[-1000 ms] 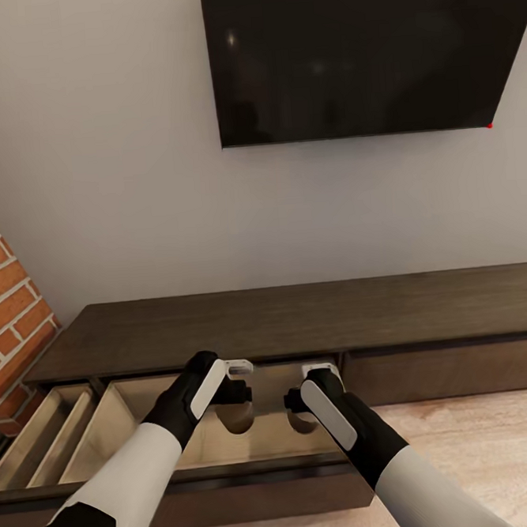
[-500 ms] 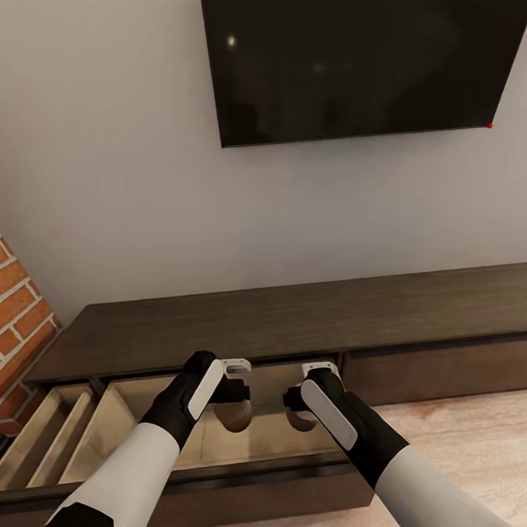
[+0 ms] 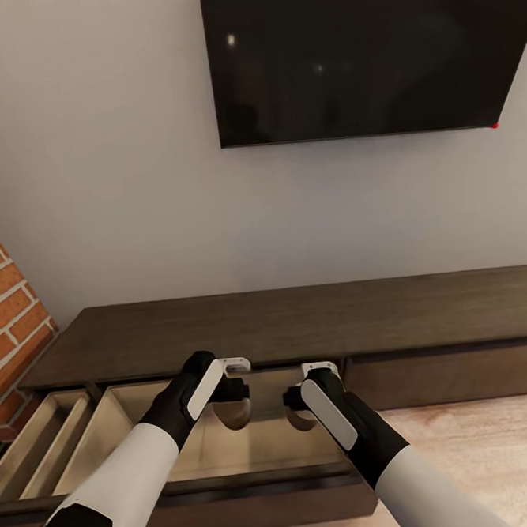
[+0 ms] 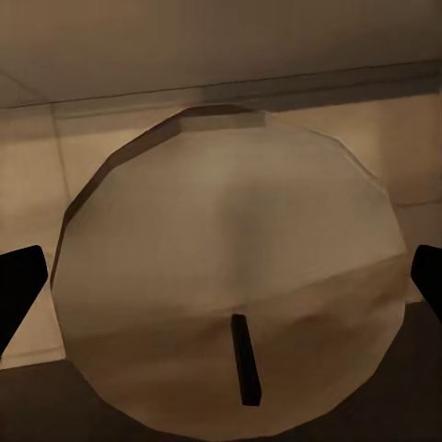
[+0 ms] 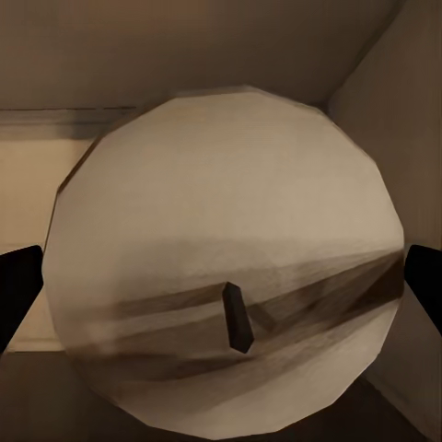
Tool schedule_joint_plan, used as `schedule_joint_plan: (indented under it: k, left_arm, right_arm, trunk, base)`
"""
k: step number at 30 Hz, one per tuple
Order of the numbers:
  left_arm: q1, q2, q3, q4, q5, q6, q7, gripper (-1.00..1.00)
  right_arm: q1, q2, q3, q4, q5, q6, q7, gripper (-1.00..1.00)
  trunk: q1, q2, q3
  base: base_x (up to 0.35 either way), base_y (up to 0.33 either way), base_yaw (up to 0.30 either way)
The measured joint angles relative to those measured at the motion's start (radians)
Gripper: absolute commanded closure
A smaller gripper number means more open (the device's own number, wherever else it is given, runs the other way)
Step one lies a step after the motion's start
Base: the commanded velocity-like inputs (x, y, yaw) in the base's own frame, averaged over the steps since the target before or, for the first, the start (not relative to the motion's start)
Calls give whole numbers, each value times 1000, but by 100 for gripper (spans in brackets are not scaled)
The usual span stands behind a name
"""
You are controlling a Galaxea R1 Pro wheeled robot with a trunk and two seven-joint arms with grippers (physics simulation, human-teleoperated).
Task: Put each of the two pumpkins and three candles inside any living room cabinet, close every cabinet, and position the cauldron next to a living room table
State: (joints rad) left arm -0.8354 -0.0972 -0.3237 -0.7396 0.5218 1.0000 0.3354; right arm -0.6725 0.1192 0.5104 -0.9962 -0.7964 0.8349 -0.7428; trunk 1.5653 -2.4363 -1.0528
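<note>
Both arms reach into the open drawer of the cabinet [image 3: 300, 320]. The left gripper [image 3: 234, 408] grasps 1 candle [image 4: 230, 295] between its fingers, and the right gripper [image 3: 301, 413] grasps another candle [image 5: 226, 262], both above the drawer's pale inside

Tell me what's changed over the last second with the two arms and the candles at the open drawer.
Both grippers, left and right, have carried their candles, left and right, a little further into the open drawer of the cabinet. The view has shifted slightly, so part of that is camera motion. Each gripper still holds its candle; the drawer stays open and the TV is unchanged.
</note>
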Motion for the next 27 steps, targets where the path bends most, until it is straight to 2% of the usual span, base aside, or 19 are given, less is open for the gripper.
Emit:
schedule_joint_plan:
  k: [27]
  left_arm:
    - [0, 0, 0, 0, 0, 0, 0, 100]
  right_arm:
    - [0, -1, 0, 0, 1, 0, 0, 100]
  trunk:
    - [0, 0, 0]
  base:
    - [14, 0, 0]
